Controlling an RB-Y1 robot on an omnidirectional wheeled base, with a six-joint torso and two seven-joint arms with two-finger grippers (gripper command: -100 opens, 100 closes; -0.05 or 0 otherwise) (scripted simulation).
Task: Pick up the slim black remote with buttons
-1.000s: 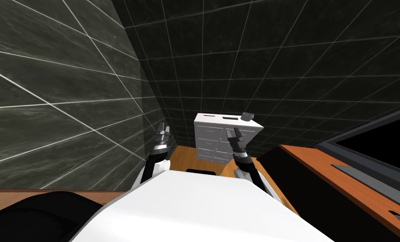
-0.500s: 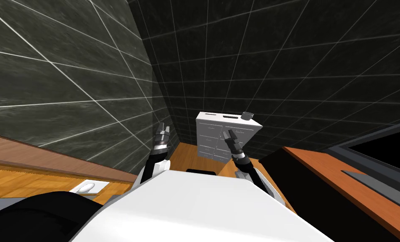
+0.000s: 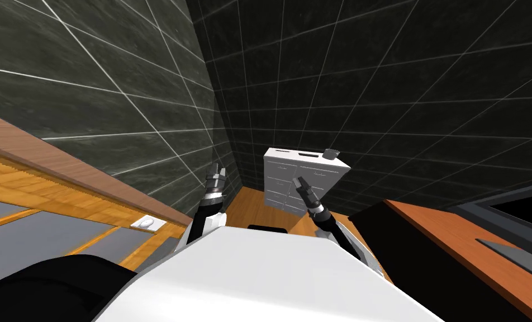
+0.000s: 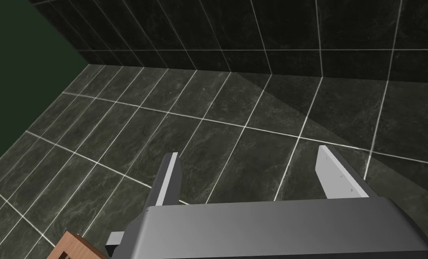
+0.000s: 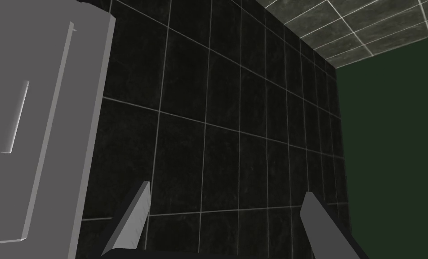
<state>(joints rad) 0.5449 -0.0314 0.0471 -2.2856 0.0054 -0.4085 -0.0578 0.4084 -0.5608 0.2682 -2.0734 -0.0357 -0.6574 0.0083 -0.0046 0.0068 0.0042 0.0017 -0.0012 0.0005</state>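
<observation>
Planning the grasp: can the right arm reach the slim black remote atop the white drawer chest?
Probably not yet: the open right gripper hangs in front of the white drawer chest, below its top, where the slim black remote lies. Nothing blocks it; the dark grey cup stands apart.

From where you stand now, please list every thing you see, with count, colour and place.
chest of drawers: one, white, against the dark tiled wall, ahead of both arms
slim flat things: two, black, lying on the chest's top; which is the remote, I cannot tell
cup-like thing: one, dark grey, on the chest's top at its right corner
small oval thing: one, white, on the wooden door at the left
table: one, orange-brown, at the right
tiled walls: two, dark, meeting in a corner behind the chest
floor: one, orange wood, before the chest
left end effector: one, light grey, open, near the left wall
right end effector: one, open, before the chest's front
</observation>
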